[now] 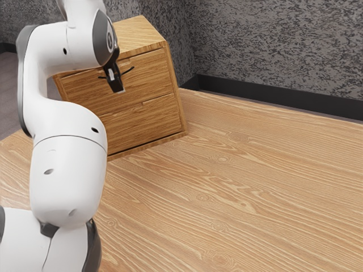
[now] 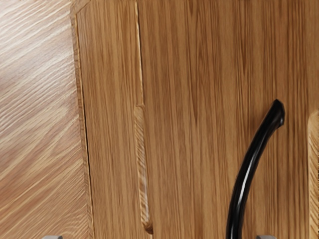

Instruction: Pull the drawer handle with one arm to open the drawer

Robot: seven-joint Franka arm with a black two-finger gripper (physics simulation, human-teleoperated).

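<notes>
The broad wooden desk [image 1: 255,187] ran out from under the cabinet [image 1: 139,31], and that cabinet sat at the desk's far end, close to the speckled grey wall [image 1: 272,39]. The white arm [image 1: 68,164] stood in front of the cabinet, on the exterior view's left, rising tall and bending over so that its hand met the cabinet's face.

On that face were two drawers. The upper drawer [image 1: 150,73] took the top half of the cabinet and its front lay flush with the frame, so it looked closed. The lower drawer [image 1: 147,119] sat beneath it, down by the cabinet's foot, and looked just as flush.

The black gripper [image 1: 116,85] was right up against the cabinet, at the upper drawer's front! Its jaws were spread. In the wrist view two grey fingertips [image 2: 265,236] peeked in well apart, and nothing was pinched between them.

The drawer handle [image 1: 129,70], a thin black bow, was fixed across the middle of the cabinet's upper drawer. Seen from the hand, the handle [image 2: 249,164] curved between the spread fingers, much nearer one than the other. I could not tell whether that finger touched it.
</notes>
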